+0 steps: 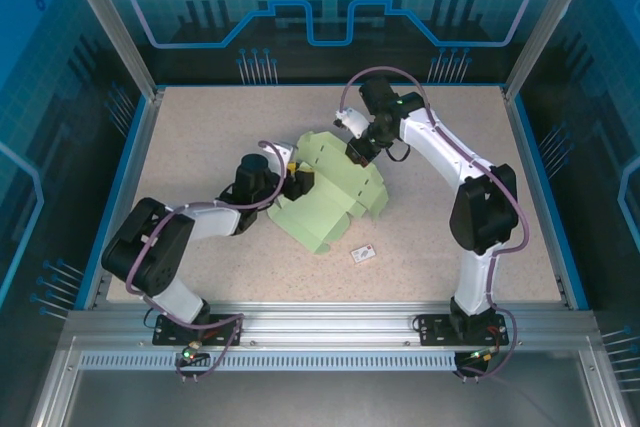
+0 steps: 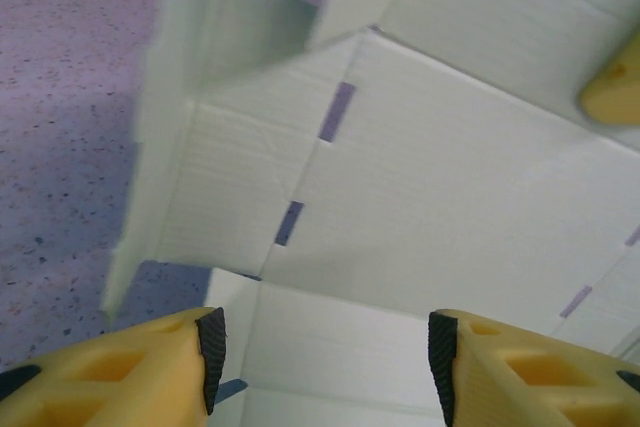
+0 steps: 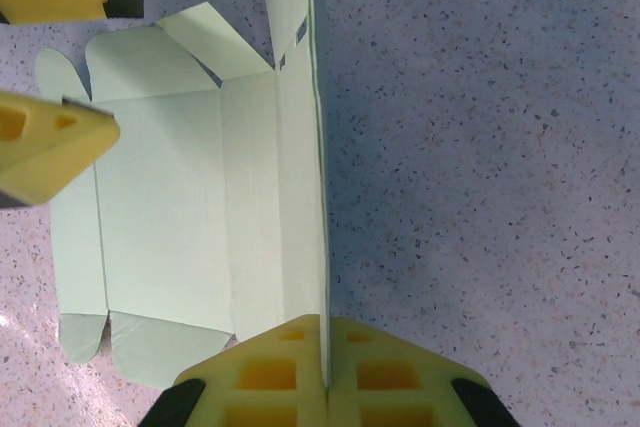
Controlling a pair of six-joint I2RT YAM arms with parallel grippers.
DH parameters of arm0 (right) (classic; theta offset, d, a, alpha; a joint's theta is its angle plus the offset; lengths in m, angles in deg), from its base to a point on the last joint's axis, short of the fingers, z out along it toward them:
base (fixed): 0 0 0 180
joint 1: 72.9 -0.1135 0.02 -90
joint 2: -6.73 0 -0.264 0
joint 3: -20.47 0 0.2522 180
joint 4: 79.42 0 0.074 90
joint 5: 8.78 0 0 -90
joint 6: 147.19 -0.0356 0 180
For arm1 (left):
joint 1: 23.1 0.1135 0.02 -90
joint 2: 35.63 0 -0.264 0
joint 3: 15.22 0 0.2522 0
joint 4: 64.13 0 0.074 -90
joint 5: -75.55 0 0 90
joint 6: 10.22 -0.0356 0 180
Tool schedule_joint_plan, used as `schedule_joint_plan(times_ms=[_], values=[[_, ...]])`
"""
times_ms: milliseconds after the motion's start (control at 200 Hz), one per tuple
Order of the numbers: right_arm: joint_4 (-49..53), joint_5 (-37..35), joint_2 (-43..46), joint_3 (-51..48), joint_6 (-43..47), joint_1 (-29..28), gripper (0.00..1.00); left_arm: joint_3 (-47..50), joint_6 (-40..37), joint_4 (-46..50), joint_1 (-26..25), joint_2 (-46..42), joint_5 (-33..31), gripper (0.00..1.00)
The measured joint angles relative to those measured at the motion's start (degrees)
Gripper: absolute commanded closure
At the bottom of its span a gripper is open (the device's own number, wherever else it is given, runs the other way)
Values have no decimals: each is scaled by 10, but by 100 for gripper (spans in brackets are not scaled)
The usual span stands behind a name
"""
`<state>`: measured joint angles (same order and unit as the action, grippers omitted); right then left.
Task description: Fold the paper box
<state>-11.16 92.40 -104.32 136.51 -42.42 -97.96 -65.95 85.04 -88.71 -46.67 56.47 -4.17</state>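
Right fingers (image 3: 300, 372) pinching paper box (image 3: 170, 207) wall, left fingers (image 2: 205, 352) apart

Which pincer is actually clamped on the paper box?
The right pincer: it pinches a raised panel of the paper box edge-on. The left pincer stands open over the box.

Left end effector (image 2: 325, 352), fingers apart, just over the creased paper box (image 2: 440, 197) on speckled table (image 2: 60, 127).
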Motion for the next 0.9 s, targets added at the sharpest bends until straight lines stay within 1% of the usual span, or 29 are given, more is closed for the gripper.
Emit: schedule_joint_plan(times_ms=[175, 340, 530, 610, 710, 775, 900], values=[[3, 0, -1, 2, 0, 0, 100, -21, -50, 39, -17, 6, -3, 41], [6, 1, -1, 2, 0, 0, 100, -64, -87, 64, -17, 28, -33, 41], [6, 3, -1, 2, 0, 0, 100, -94, -113, 96, -9, 54, -60, 41], [6, 3, -1, 2, 0, 0, 100, -98, -116, 101, -5, 63, -63, 45], [6, 5, -1, 2, 0, 0, 100, -98, -116, 107, -2, 68, -59, 54], [6, 5, -1, 2, 0, 0, 100, -97, -115, 107, -2, 69, -46, 59], [6, 5, -2, 4, 0, 0, 100, -97, -113, 107, -2, 69, -16, 64]])
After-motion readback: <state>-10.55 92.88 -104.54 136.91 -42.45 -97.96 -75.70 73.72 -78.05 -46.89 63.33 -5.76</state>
